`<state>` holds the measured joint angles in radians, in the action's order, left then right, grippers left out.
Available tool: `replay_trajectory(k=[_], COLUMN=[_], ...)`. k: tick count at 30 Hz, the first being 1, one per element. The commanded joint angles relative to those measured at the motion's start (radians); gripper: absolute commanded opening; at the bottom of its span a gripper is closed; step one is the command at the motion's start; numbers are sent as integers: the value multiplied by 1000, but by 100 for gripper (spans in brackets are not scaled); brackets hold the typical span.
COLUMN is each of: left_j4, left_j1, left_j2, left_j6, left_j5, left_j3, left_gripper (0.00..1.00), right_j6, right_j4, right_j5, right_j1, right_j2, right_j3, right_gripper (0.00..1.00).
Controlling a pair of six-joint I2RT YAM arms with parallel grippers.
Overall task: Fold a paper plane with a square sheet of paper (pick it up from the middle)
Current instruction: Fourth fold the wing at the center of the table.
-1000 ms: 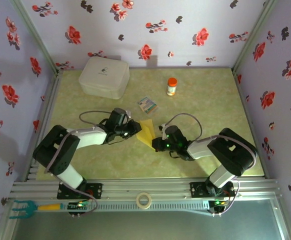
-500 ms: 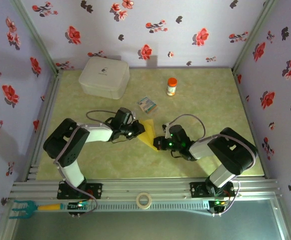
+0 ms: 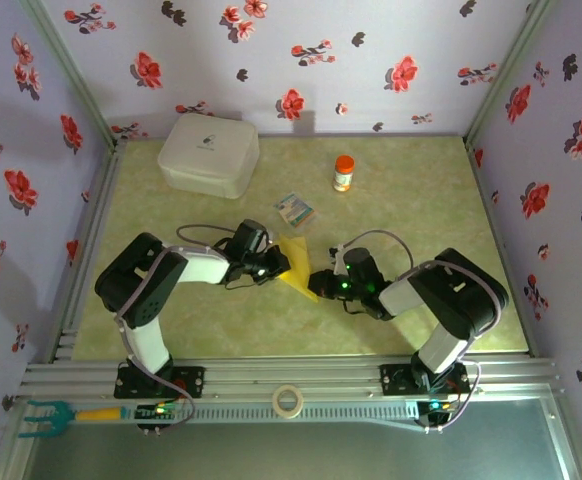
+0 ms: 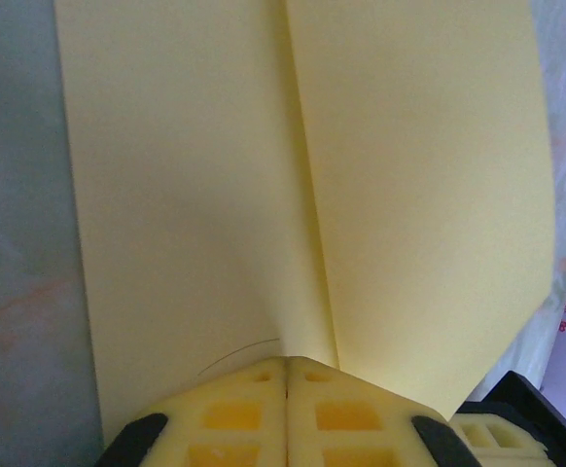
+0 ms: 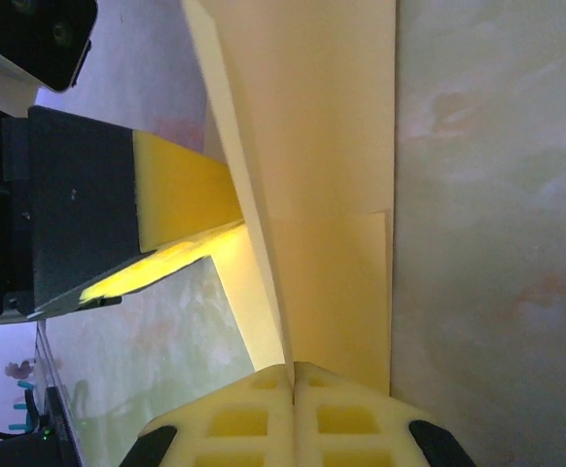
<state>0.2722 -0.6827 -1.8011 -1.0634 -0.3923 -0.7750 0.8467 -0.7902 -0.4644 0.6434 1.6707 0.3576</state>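
**Grippers.** The left gripper [image 4: 286,374] is clenched. In the left wrist view its yellow fingertips meet on the lower edge of the thin yellow paper sheet [image 4: 195,195] at the bottom centre of the frame. The right gripper [image 5: 293,376] is likewise clenched on the same sheet, its fingertips pressed together at the bottom centre of the right wrist view. That view also shows the left gripper's black body and yellow pad at the left, touching the paper.

**Task item.** In the top view the yellow paper sheet sits just below the frame centre, held between the two grippers. It is folded. In the left wrist view one long crease runs from the fingertips to the top edge. In the right wrist view a folded ridge rises from the fingertips to the top of the frame, with an overlapping layer edge at the right.

**Surroundings, top view.**
- Pale green marbled desk [image 3: 431,210].
- Small colourful printed packet [image 3: 294,209], just above the paper; print not legible.
- Small bottle with an orange cap [image 3: 344,172], upper centre; label unreadable.
- White rounded box [image 3: 209,153], upper left; the mark on its lid is too small to read.
- Roll of tape [image 3: 288,401] on the near rail, bottom centre.
- Teal-headed tool with a yellow handle [image 3: 51,415], lower left.
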Motion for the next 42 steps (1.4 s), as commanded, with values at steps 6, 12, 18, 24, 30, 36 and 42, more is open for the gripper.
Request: replay_trajectory(k=[6, 12, 18, 24, 30, 36, 42], left_j4=[-43, -62, -81, -96, -111, -128, -136], left_j1=[-1, 5, 11, 12, 15, 17, 17], left_j2=[-14, -19, -17, -22, -18, -12, -10], left_j6=[32, 48, 61, 69, 75, 81, 84], left_j5=[22, 27, 33, 39, 45, 53, 56], left_j3=[1, -9, -10, -15, -17, -18, -23], left_gripper=[6, 6, 6, 6, 6, 5, 5], right_j6=[57, 90, 107, 117, 125, 152, 157], right_j4=[-29, -35, -22, 0, 5, -47, -59], right_j5=[-90, -152, -187, -221, -228, -235, -237], right_j1=[-33, -56, -70, -80, -97, -104, -111], right_j2=[58, 94, 106, 112, 120, 125, 128], right_j3=[4, 23, 39, 61, 64, 51, 49], right_gripper=[2, 2, 3, 3, 3, 3, 3])
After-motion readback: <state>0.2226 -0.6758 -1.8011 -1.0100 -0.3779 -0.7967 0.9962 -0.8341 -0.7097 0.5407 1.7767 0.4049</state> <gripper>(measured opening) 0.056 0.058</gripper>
